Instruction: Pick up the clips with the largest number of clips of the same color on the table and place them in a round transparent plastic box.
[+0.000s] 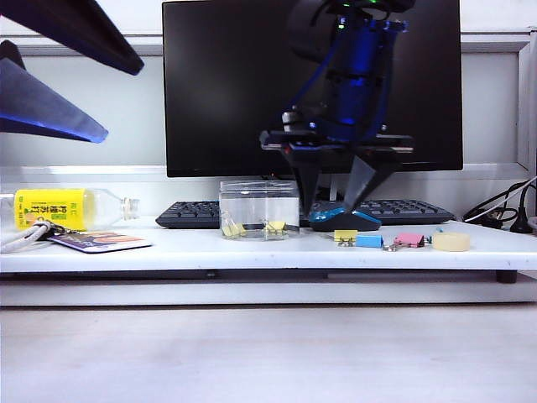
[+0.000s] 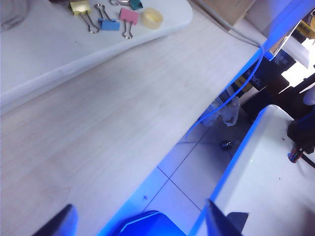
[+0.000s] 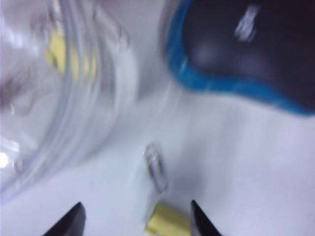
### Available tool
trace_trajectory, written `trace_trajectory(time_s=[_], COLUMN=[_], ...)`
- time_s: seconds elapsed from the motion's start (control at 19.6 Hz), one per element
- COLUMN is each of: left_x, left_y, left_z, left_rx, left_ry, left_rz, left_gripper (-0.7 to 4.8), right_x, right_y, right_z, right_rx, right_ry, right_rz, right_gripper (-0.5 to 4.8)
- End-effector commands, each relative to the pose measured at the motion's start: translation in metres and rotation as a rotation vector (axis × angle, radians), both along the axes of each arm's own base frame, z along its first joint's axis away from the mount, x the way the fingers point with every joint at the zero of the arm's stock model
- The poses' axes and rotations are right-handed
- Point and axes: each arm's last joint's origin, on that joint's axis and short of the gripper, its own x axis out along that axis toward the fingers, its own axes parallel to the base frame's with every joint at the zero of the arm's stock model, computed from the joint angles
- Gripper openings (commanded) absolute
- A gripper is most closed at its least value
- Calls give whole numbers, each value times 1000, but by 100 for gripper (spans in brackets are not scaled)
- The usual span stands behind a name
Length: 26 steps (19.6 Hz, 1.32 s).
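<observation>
The round transparent plastic box (image 1: 258, 210) stands mid-shelf with two pale-yellow clips (image 1: 233, 228) inside. Another yellow clip (image 1: 345, 236) lies to its right beside the blue clip (image 1: 368, 241). My right gripper (image 1: 336, 206) hangs open, pointing down just above that loose clip. In the blurred right wrist view the clip (image 3: 167, 222) lies between the spread fingers of the right gripper (image 3: 137, 216), untouched, with the box (image 3: 59, 98) close by. My left gripper (image 1: 126, 101) stays high at the left, open and empty. The left wrist view shows its gripper (image 2: 140, 216) far from the yellow clip (image 2: 79, 7).
A blue-and-black mouse (image 1: 344, 220) sits directly behind the loose clip. A pink clip (image 1: 409, 240) and a tape roll (image 1: 450, 242) lie further right. A keyboard (image 1: 193, 214), a monitor, a yellow-labelled bottle (image 1: 67, 208), a card with keys (image 1: 96, 242) and cables (image 1: 503, 214) line the shelf.
</observation>
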Motion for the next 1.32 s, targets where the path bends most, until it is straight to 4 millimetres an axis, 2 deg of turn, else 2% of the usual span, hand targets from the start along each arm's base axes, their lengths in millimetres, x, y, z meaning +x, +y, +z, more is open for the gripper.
trace_trajectory(time_s=[0.05, 0.41, 0.71, 1.17, 1.32], left_x=[-2, -2, -2, -2, -2], left_y=[1, 1, 1, 1, 1], left_z=[-2, -3, -3, -2, -2], left_rx=[20, 27, 29, 25, 25], left_ry=[23, 31, 25, 26, 26], left_rz=[-1, -2, -5, -4, -3], left_gripper=[344, 344, 344, 344, 344], right_x=[0, -6, -29, -30, -33], right_y=[0, -3, -18, -14, -17], right_z=[3, 5, 10, 5, -6], right_rx=[14, -6, 87, 92, 60], right_ry=[-16, -14, -112, -119, -107], right_rz=[-40, -90, -100, -116, -127], right_gripper=[276, 284, 284, 284, 284])
